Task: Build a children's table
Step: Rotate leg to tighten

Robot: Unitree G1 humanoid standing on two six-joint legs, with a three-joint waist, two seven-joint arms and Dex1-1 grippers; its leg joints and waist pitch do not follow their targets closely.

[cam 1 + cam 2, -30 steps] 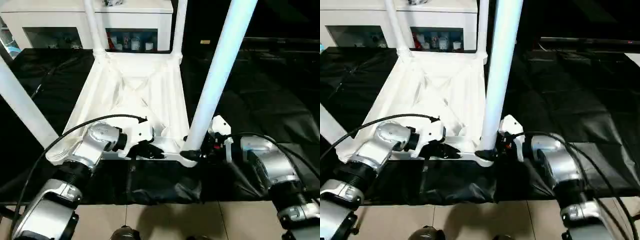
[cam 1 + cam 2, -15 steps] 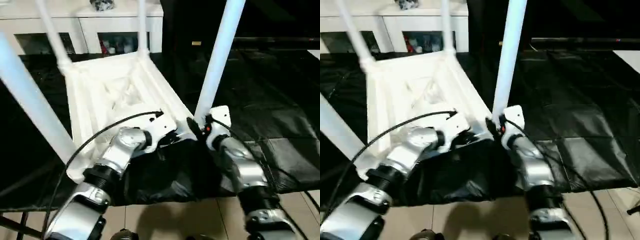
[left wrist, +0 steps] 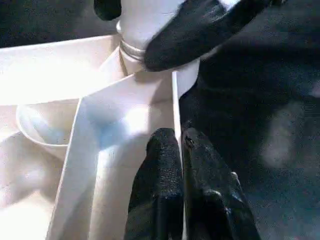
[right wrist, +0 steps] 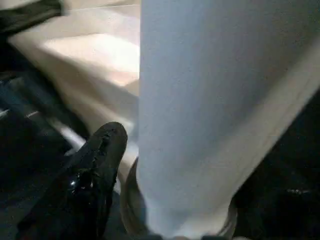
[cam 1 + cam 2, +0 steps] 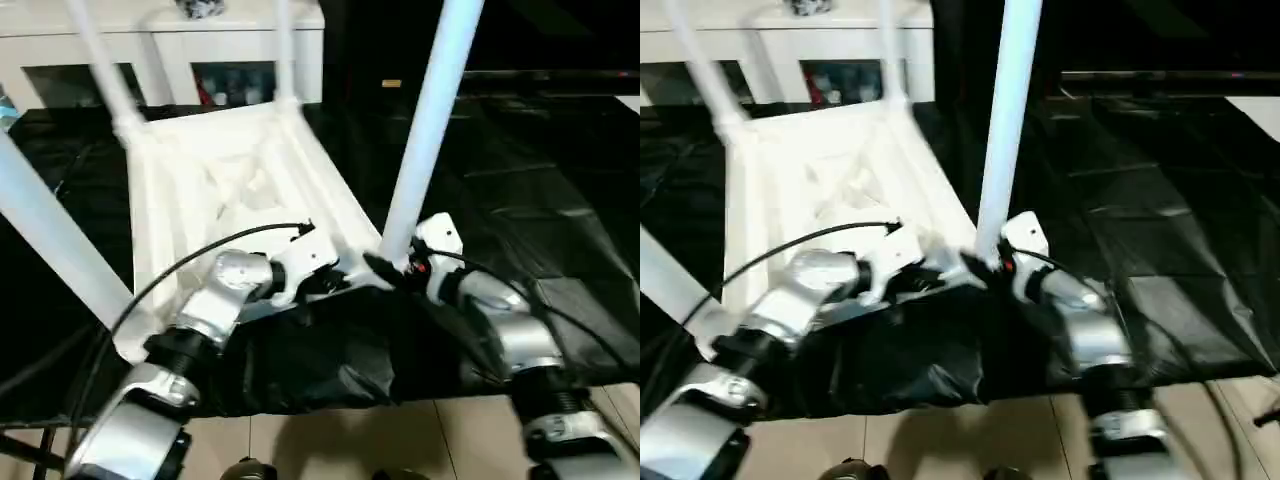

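On the black-covered counter lies the children's table, upside down: its white tabletop rests with the ribbed underside facing up, and four white tubular legs rise from the corner sockets. The near right leg stands tall just beside the right arm; the near left leg leans up towards the picture's left edge; the two far legs stand at the far corners, in front of a white glass-door cabinet behind the counter.

Left gripper: its two black fingers are pressed together on the thin upright wall of the tabletop's near rim, close to the near right corner socket; the left wrist view shows the fingers flanking that white rim. A black cable arcs over the silver left forearm.

Right gripper: it sits at the foot of the near right leg, where the leg enters its socket. One black finger lies just beside the leg's base in the right wrist view, and the left wrist view shows a finger of this gripper against the socket collar. The jaws stand apart around the leg; whether they press on it cannot be told.

Below the counter's near edge, a pale tiled floor shows.
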